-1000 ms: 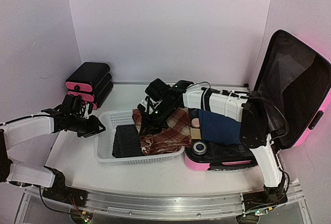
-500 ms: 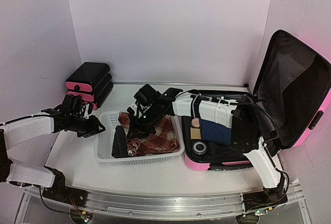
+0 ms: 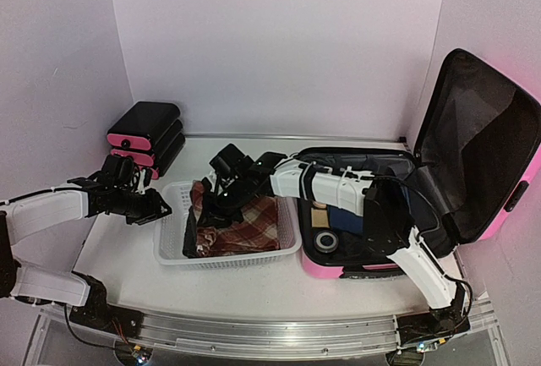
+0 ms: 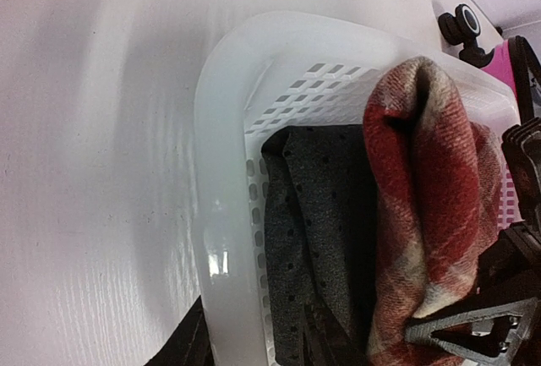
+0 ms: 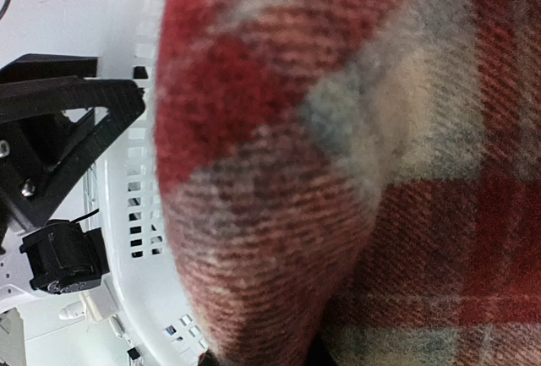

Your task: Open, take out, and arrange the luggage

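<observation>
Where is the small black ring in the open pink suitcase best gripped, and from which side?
Probably from straight above. The ring seems to lie flat, hole up, in the near left corner of the luggage, so one of the jaws could enter the hole and the other stay outside the ring's wall. The shell walls beside it hinder a sideways approach.

White table point(image 3: 127, 256) bears basket point(image 3: 172, 221), pink luggage point(image 3: 478, 142) and drawer unit point(image 3: 145, 133).

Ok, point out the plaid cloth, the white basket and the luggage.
plaid cloth point(image 3: 249, 226), top view, its flat middle.
white basket point(image 3: 228, 259), top view, its near wall.
luggage point(image 3: 482, 129), top view, the open lid's black lining.
</observation>
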